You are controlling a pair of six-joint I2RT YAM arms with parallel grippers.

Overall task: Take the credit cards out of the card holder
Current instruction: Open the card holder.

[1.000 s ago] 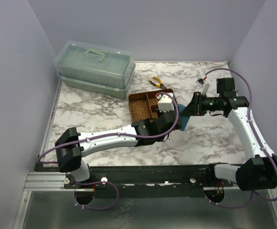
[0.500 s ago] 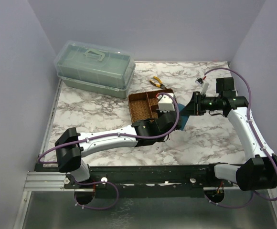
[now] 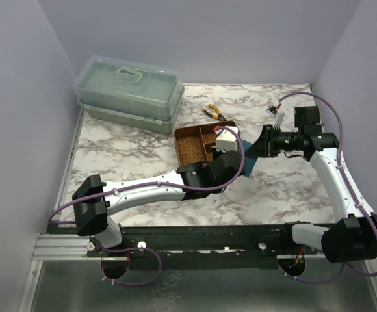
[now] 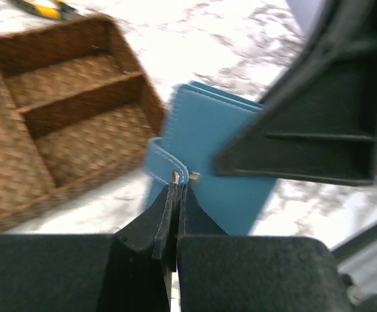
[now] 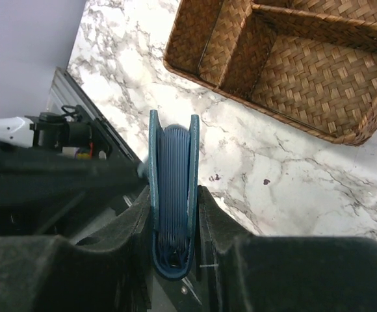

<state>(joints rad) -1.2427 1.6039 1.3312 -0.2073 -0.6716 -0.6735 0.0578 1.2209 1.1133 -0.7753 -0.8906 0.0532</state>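
Overhead, the teal card holder (image 3: 248, 164) was held at the woven tray's (image 3: 192, 151) four o'clock corner, between the two arms. The right gripper (image 5: 173, 195) was clamped on it edge-on, with one finger on each cover and the spine toward the palm. The left gripper (image 4: 175, 185) had its fingers pressed together on the tip of the holder's snap tab (image 4: 166, 166), at the holder's seven o'clock. Yellow-handled pliers (image 3: 213, 112) lay at the tray's twelve o'clock, and a lidded plastic box (image 3: 129, 88) at its ten.

No readable text, brand, number or sign in any view — card holder (image 4: 214, 162) face plain, woven tray (image 5: 305, 71) unmarked.
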